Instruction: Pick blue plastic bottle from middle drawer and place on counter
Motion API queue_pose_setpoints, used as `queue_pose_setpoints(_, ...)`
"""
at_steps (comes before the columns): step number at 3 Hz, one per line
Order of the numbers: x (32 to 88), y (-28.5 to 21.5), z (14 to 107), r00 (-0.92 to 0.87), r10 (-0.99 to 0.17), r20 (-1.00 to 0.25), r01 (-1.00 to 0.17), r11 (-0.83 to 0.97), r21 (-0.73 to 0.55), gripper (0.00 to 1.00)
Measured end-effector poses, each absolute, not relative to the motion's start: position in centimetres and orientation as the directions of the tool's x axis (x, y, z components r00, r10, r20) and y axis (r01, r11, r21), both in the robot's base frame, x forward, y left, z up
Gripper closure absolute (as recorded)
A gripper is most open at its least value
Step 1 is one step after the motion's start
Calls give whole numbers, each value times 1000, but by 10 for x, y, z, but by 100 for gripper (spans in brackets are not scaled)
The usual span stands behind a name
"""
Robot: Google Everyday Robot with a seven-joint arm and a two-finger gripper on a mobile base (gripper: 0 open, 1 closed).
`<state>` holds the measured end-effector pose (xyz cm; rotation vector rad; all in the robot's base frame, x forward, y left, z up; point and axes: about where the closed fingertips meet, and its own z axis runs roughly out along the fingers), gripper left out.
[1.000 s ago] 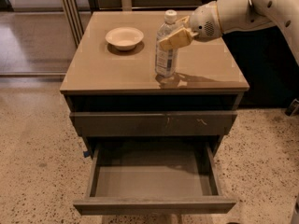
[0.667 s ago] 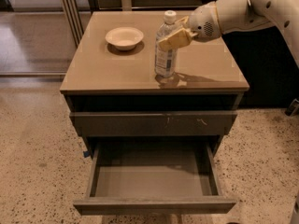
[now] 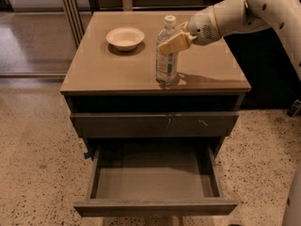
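The blue plastic bottle [image 3: 166, 55], clear with a white cap and a pale label, stands upright on the counter [image 3: 103, 69], right of centre near the front edge. My gripper [image 3: 176, 37] reaches in from the right and is closed around the bottle's shoulder, with one tan finger [image 3: 173, 43] across its front. The middle drawer [image 3: 155, 206] is pulled out below, and its grey floor [image 3: 150, 180] is bare.
A shallow white bowl [image 3: 125, 36] sits on the counter to the left of the bottle. A closed drawer front with small pale scratches [image 3: 155, 124] lies above the open drawer. Speckled floor surrounds the cabinet, and dark furniture stands to the right.
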<state>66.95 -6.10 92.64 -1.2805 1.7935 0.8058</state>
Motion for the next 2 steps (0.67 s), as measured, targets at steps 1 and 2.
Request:
queue_pose_setpoints(1,669,-61,926,-194,-464,-864,-954,293,57,77)
queue_pose_setpoints(2,669,-61,926,-194,-464,-864,-954,293,57,54)
